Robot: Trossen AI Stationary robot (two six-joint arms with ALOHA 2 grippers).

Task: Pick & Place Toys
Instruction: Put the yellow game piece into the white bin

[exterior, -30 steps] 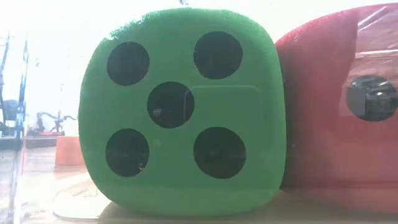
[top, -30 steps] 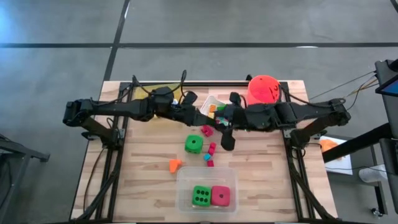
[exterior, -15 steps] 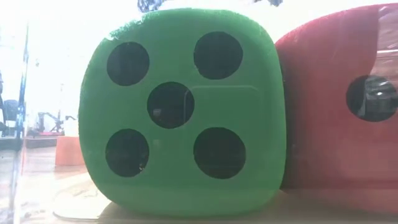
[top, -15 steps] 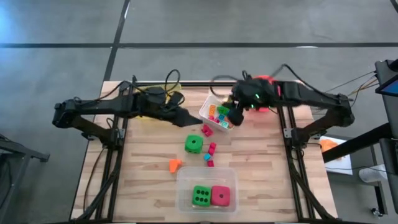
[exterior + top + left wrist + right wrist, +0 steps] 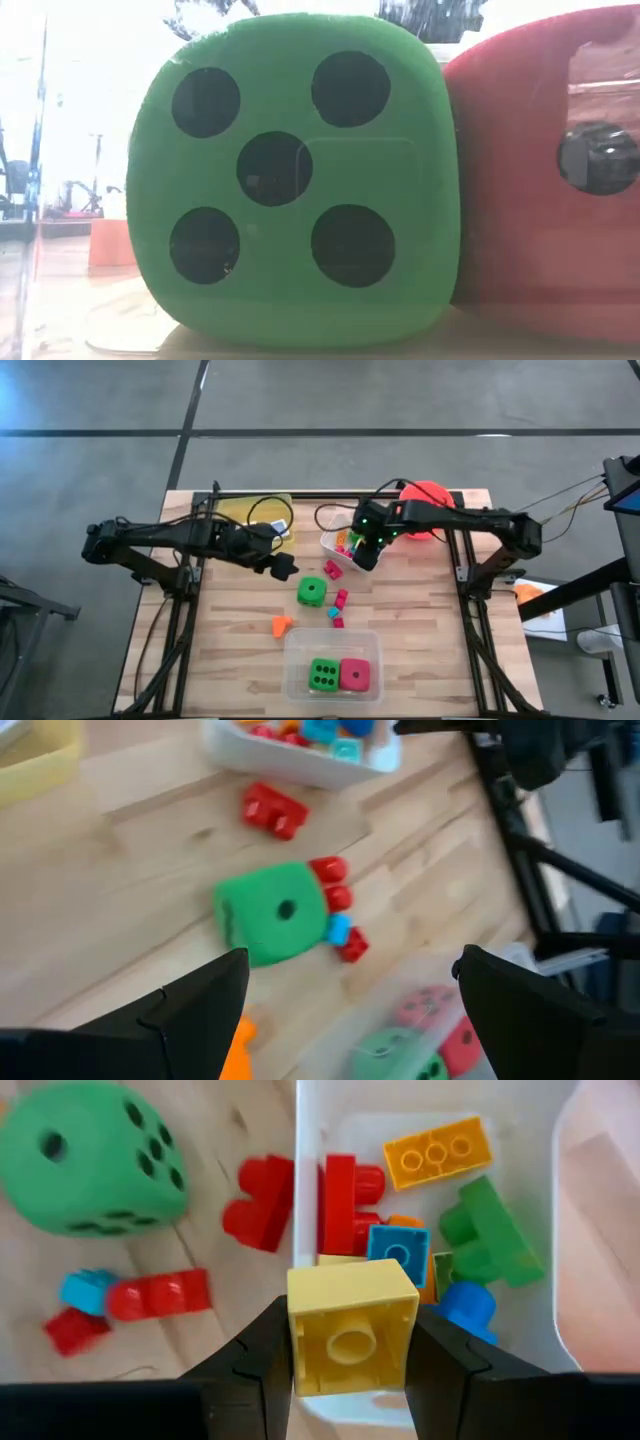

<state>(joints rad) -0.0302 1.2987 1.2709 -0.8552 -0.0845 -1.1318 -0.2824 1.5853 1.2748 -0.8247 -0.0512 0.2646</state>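
My right gripper (image 5: 365,553) is shut on a yellow block (image 5: 352,1325) above the edge of the white tub (image 5: 331,538), which holds several bright blocks (image 5: 435,1150). My left gripper (image 5: 283,567) is open and empty, left of the green die (image 5: 311,592) that stands on the table; the die also shows in the left wrist view (image 5: 272,912). A red block (image 5: 262,1205) lies beside the tub. Small red, pink and blue blocks (image 5: 338,607) and an orange block (image 5: 281,624) lie on the table. A green die (image 5: 290,180) and a pink die (image 5: 545,170) sit in the clear tub (image 5: 292,650). My right gripper pinches the yellow block by two opposite sides (image 5: 298,1335) between its two fingers (image 5: 262,1355). The fingers come from above, pointing down. The block is lifted clear, with a round hollow in the face toward the wrist camera, above the white tub's wall (image 5: 305,1200).
A yellow tub (image 5: 262,512) stands at the far left, and an orange bucket (image 5: 425,502) at the far right behind the right arm. The clear tub sits at the near edge. Bare wood lies at the near left and near right.
My right gripper has come down toward the white tub. My left gripper has drawn back from the white tub toward the table's left and near edges.
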